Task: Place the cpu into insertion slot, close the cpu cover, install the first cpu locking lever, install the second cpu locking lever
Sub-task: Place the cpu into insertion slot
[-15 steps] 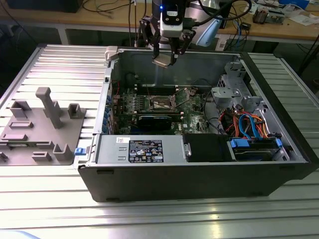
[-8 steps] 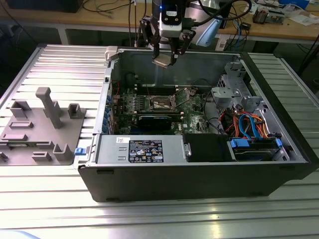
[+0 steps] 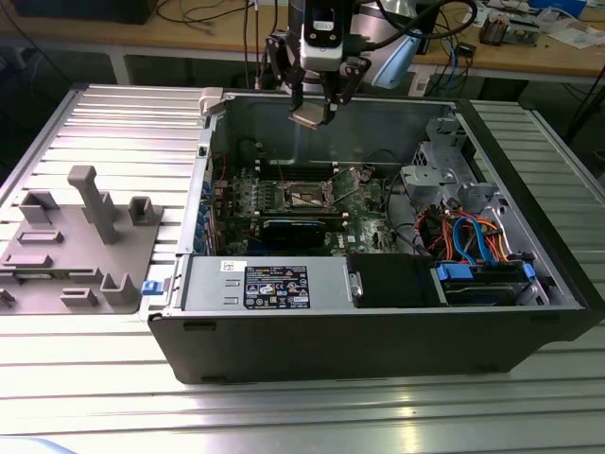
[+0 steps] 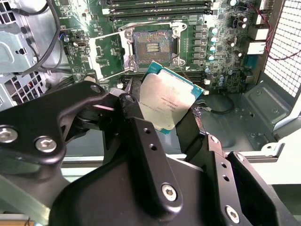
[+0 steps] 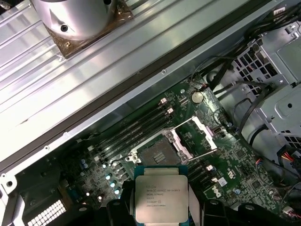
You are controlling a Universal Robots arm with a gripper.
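My gripper [image 3: 315, 102] hangs above the back wall of the open computer case [image 3: 378, 350], shut on the cpu [image 3: 307, 115], a small square chip with a dull silver top. In both wrist views the cpu [image 4: 167, 103] [image 5: 160, 197] sits tilted between the black fingers [image 4: 134, 122]. The insertion slot [image 3: 310, 196] [image 4: 151, 47] [image 5: 157, 151] lies bare on the green motherboard, well below the chip. The cpu cover [image 4: 107, 55] [image 5: 197, 136], a thin silvery frame, stands swung open beside the slot.
A grey fixture tray [image 3: 76, 246] lies on the ribbed table at the exterior view's left. Inside the case are a power supply [image 3: 265, 284], a black module [image 3: 293, 230], a metal drive cage [image 3: 444, 175] and blue cables [image 3: 473, 241]. Memory slots [image 4: 160, 7] run beside the socket.
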